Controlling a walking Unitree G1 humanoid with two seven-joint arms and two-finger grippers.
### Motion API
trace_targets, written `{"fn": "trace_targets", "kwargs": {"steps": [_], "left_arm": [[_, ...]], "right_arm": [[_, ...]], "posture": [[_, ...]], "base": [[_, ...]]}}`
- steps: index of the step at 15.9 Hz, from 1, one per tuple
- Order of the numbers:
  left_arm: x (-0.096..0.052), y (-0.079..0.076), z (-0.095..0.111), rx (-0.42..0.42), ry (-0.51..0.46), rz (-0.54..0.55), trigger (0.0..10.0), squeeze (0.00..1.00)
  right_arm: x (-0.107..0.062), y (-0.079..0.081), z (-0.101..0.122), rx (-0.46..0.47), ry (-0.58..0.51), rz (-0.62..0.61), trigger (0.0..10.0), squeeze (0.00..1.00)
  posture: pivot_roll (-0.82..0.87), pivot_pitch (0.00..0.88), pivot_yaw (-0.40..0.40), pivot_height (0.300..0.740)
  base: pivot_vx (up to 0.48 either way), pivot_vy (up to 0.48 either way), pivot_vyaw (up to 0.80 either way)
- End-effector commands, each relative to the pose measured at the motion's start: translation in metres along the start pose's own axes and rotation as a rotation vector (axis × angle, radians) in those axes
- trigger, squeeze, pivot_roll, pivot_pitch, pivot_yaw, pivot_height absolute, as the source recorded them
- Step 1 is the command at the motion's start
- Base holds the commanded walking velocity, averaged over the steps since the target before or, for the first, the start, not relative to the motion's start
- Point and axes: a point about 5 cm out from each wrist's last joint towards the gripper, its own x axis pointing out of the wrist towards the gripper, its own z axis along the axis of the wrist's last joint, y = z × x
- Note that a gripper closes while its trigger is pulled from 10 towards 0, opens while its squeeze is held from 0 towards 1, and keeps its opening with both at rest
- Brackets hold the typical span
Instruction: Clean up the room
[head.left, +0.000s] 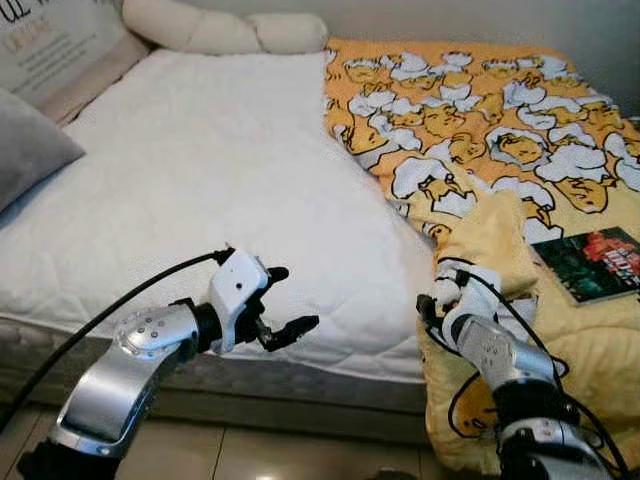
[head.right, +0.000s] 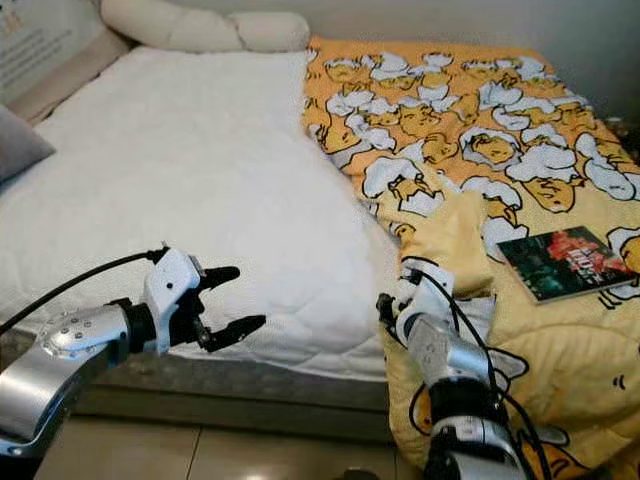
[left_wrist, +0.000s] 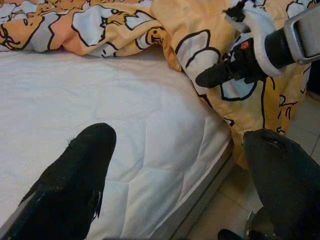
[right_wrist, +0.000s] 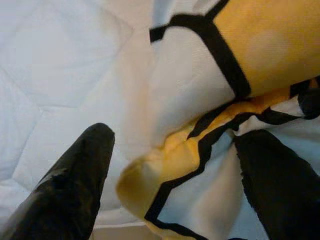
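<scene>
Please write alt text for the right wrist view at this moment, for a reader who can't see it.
The right gripper, fingers open, straddles a folded edge of the yellow cartoon-print blanket without closing on it. The fold lies against the white quilted mattress, which shows beyond it.

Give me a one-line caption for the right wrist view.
Right gripper, fingers open, straddling the folded edge of the yellow cartoon-print blanket at the side of the white mattress.

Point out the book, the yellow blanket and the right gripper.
book (head.right: 566, 262): right eye view, middle of its dark cover.
yellow blanket (head.left: 470, 120): left eye view, patterned top surface.
right gripper (right_wrist: 170, 175): right wrist view, midway between the open fingertips, at the blanket's edge.
</scene>
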Motion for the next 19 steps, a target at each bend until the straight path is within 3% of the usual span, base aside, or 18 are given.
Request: {"fn": "trace_targets", "kwargs": {"steps": [1, 11, 19], "left_arm": [[-0.001, -0.002, -0.003, -0.001, 0.012, -0.016, 10.0, 0.0], [-0.004, -0.002, -0.004, -0.003, 0.027, -0.043, 10.0, 0.0], [-0.005, -0.003, -0.007, -0.004, 0.05, -0.091, 10.0, 0.0]], "right_arm": [[0.002, -0.004, -0.001, -0.01, 0.008, -0.024, 0.0, 0.0], [0.006, -0.019, -0.011, -0.046, 0.047, -0.093, 0.0, 0.0], [0.003, -0.02, -0.022, -0.092, 0.107, 0.033, 0.0, 0.0]], "posture": [[-0.05, 0.0, -0.025, 0.74], [-0.07, 0.0, -0.009, 0.74], [-0.08, 0.0, -0.004, 0.74]], "base": [[0.0, 0.0, 0.0], [0.0, 0.0, 0.0], [0.0, 0.0, 0.0]]}}
